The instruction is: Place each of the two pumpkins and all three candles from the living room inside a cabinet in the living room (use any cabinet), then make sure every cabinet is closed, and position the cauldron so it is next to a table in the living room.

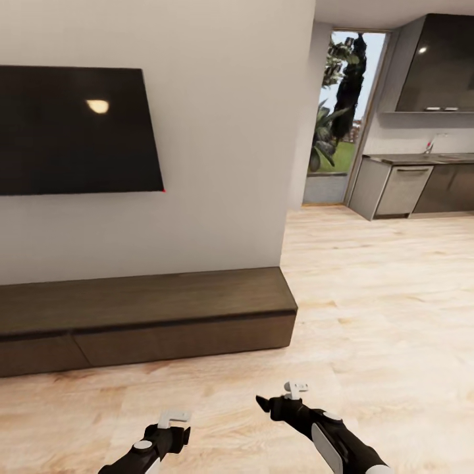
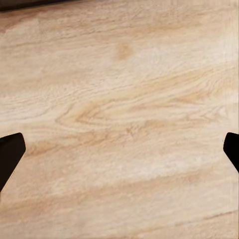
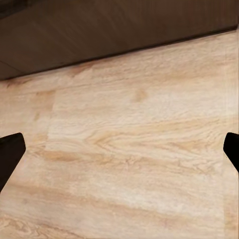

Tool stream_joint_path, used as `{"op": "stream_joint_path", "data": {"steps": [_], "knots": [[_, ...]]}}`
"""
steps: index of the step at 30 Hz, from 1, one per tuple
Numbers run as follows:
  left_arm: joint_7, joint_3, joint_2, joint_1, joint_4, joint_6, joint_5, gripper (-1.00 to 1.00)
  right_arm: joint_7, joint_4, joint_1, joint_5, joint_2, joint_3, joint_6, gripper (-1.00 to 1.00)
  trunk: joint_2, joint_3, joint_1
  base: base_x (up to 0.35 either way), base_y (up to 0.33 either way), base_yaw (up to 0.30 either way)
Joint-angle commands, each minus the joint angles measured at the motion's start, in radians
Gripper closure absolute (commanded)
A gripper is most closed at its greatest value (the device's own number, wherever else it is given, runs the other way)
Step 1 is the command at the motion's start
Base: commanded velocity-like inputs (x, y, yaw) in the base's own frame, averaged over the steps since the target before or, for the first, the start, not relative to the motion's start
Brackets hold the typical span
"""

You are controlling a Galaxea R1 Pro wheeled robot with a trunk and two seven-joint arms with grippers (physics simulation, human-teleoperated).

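The long, low dark-brown cabinet (image 1: 151,303) stands against the white wall under a wall-mounted TV, and its flat fronts are shut. My left gripper (image 1: 172,426) hovers low over the wooden floor in front of it, open and empty, with both fingertips at the frame edges in the left wrist view (image 2: 119,154). My right gripper (image 1: 280,399) is also open and empty above the floor (image 3: 119,154), and the cabinet's front (image 3: 119,35) lies just ahead of it. The pumpkins, candles, cauldron and table are out of view.
A black TV (image 1: 72,128) hangs above the cabinet. Pale wooden floor (image 1: 382,296) stretches to the right toward a kitchen with dark grey cupboards (image 1: 421,187) and a glass door (image 1: 339,112) onto greenery. The wall's corner ends at the cabinet's right end.
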Motion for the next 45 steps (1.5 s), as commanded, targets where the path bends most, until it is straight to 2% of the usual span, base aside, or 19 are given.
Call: {"op": "stream_joint_path", "data": {"steps": [1, 6, 10, 12, 13, 15, 18, 21, 25, 36, 45], "knots": [[0.003, -0.008, 0.0, -0.001, 0.001, -0.004, 0.01, -1.0, 0.0, -0.001, 0.0, -0.009, -0.001, 0.002, -0.004, -1.0, 0.0, -0.001, 0.0, 0.312, 0.0, 0.0], [0.003, -0.008, 0.0, -0.001, 0.001, -0.005, 0.01, -1.0, -0.006, 0.009, 0.0, -0.009, -0.001, 0.001, -0.1, -1.0, 0.0, -0.001, 0.0, 0.317, 0.0, 0.0], [0.004, -0.005, 0.001, -0.002, 0.0, -0.017, 0.01, -1.0, -0.034, 0.025, 0.0, -0.008, -0.001, -0.001, -0.118, -1.0, 0.0, -0.001, 0.0, 0.177, 0.0, 0.0], [0.004, -0.004, 0.002, -0.002, 0.0, -0.03, 0.01, -1.0, -0.11, 0.03, 0.0, -0.009, 0.001, 0.001, -0.123, -1.0, 0.0, -0.001, 0.0, 0.063, 0.0, 0.0], [0.005, -0.003, 0.003, -0.001, 0.0, -0.037, 0.01, -1.0, -0.171, 0.033, 0.0, -0.01, 0.005, 0.001, -0.126, -1.0, 0.0, -0.001, 0.0, 0.036, 0.0, 0.0], [0.011, 0.0, 0.003, -0.001, 0.0, -0.053, 0.012, -1.0, -0.238, 0.035, 0.0, -0.007, 0.017, 0.003, -0.133, -1.0, 0.0, -0.001, 0.0, 0.023, 0.0, 0.0], [0.061, 0.002, 0.003, 0.0, 0.0, -0.113, 0.017, -1.0, -0.292, 0.052, 0.0, -0.001, 0.037, 0.005, -0.176, -1.0, 0.0, -0.001, 0.0, 0.01, 0.0, 0.0], [0.104, 0.003, 0.003, 0.0, 0.0, -0.157, 0.018, -1.0, -0.307, 0.083, 0.001, 0.001, 0.043, 0.008, -0.226, -1.0, 0.0, -0.001, 0.0, 0.004, 0.0, 0.0], [0.128, 0.004, 0.003, 0.0, 0.0, -0.187, 0.019, -1.0, -0.315, 0.108, 0.0, -0.003, 0.047, 0.006, -0.261, -1.0, 0.0, -0.001, 0.0, 0.001, 0.0, 0.0], [0.137, 0.004, 0.003, 0.0, 0.0, -0.229, 0.02, -1.0, -0.318, 0.116, 0.0, -0.009, 0.047, -0.001, -0.276, -1.0, 0.0, -0.001, 0.0, 0.0, 0.0, 0.0], [0.137, 0.005, 0.008, 0.0, -0.003, -0.233, 0.021, -1.0, -0.318, 0.115, 0.0, -0.012, 0.043, -0.004, -0.3, -1.0, -0.063, -0.029, 0.035, 0.0, 0.0, 0.0]]}}
